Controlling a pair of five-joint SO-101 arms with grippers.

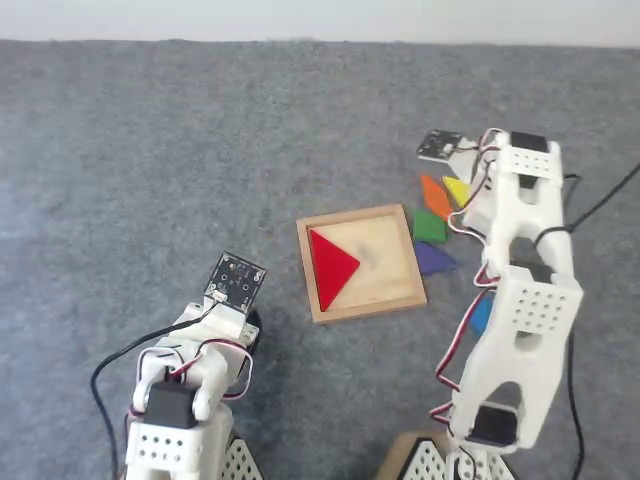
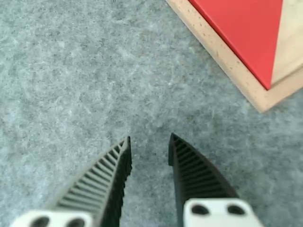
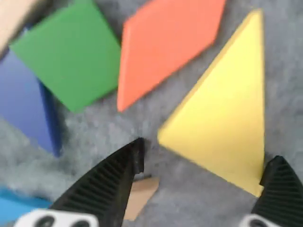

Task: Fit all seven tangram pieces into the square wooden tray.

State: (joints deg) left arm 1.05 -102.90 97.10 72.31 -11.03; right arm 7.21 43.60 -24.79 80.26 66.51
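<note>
The square wooden tray [image 1: 405, 296] lies mid-table with a red triangle [image 1: 330, 265] in its left half. To its right lie an orange parallelogram [image 1: 435, 195], a yellow triangle [image 1: 457, 189], a green square [image 1: 430, 226], a dark blue piece [image 1: 433, 258] and a light blue piece [image 1: 481, 315]. My right gripper [image 3: 207, 158] is open, low over the carpet, its fingers straddling the yellow triangle [image 3: 227, 123]. The orange parallelogram [image 3: 165, 42] and green square [image 3: 71, 61] lie just beyond. My left gripper [image 2: 149, 142] is open over bare carpet, short of the tray's corner [image 2: 265, 99].
Grey carpet covers the table. The right arm [image 1: 520, 290] stretches over the light blue piece. The left arm [image 1: 190, 385] stands at the lower left, off the tray. A small tan scrap [image 3: 142, 194] lies by the right gripper's finger.
</note>
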